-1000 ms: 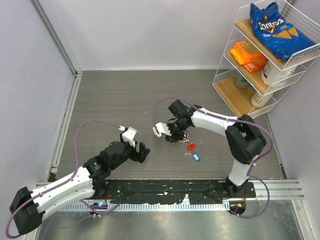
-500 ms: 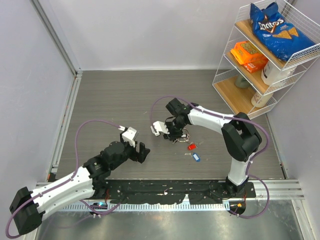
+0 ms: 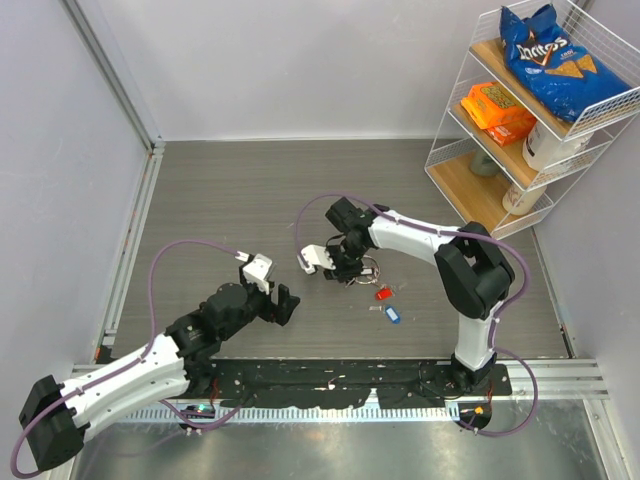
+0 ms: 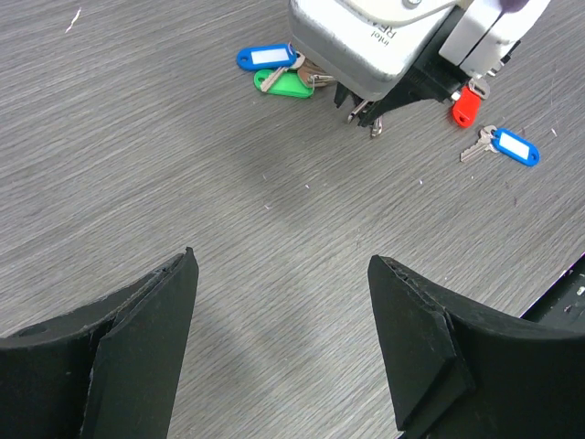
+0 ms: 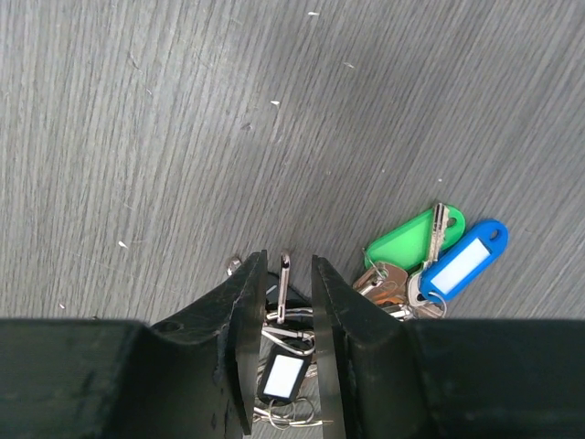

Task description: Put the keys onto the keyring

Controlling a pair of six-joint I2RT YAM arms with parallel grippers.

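your grey wood-grain table (image 3: 230,200) carries a red-tagged key (image 3: 382,294) and a blue-tagged key (image 3: 391,315) right of centre, toward the near edge. just farther and slightly left lies a bunch of keys (image 5: 388,282) with green and blue tags, seemingly joined together.

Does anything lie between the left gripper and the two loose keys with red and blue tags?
Nothing visible does: bare table runs from the left gripper to the blue-tagged key. The right gripper hangs close beside the red-tagged key, crowding that one.
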